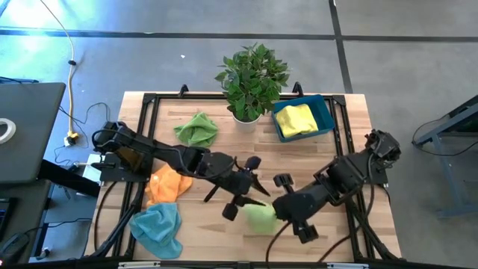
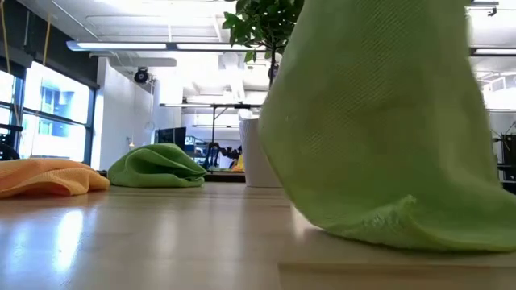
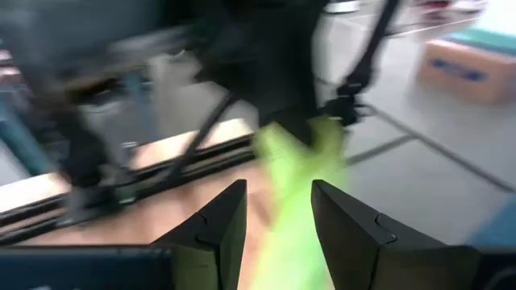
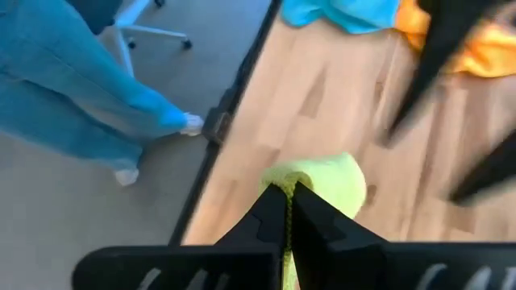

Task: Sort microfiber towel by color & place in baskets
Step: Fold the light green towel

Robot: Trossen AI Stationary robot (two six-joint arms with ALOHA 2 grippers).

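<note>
A light green towel [image 1: 260, 217] hangs low over the table's near middle, between my two grippers. In the low view the towel [image 2: 379, 121] fills the right half of the picture, and its lower edge [image 2: 387, 225] rests on the wood. My right gripper [image 4: 286, 193] comes from the right and is shut on it. My left gripper [image 3: 278, 193] comes from the left, and the towel hangs just beyond its open fingertips. The teal basket [image 1: 326, 112] at the far right holds a yellow towel [image 1: 295, 119]. My left gripper is part open and empty; its tips are short of the light green towel, which only my right gripper holds. The fingers come nearly level from the table's left. My right gripper pinches a bunched fold of the towel [image 4: 278, 179] between its shut fingers, slanting down from the table's right. The rest of the cloth [image 4: 334, 185] bulges out beyond the fingertips. The towel hangs below, its lower edge on the table.
A darker green towel [image 1: 198, 128] lies at the far left, an orange one [image 1: 168, 183] and a blue one [image 1: 157, 228] at the near left. A potted plant [image 1: 250, 82] stands at the far middle. A person's legs [image 4: 72, 89] stand by the table's edge.
</note>
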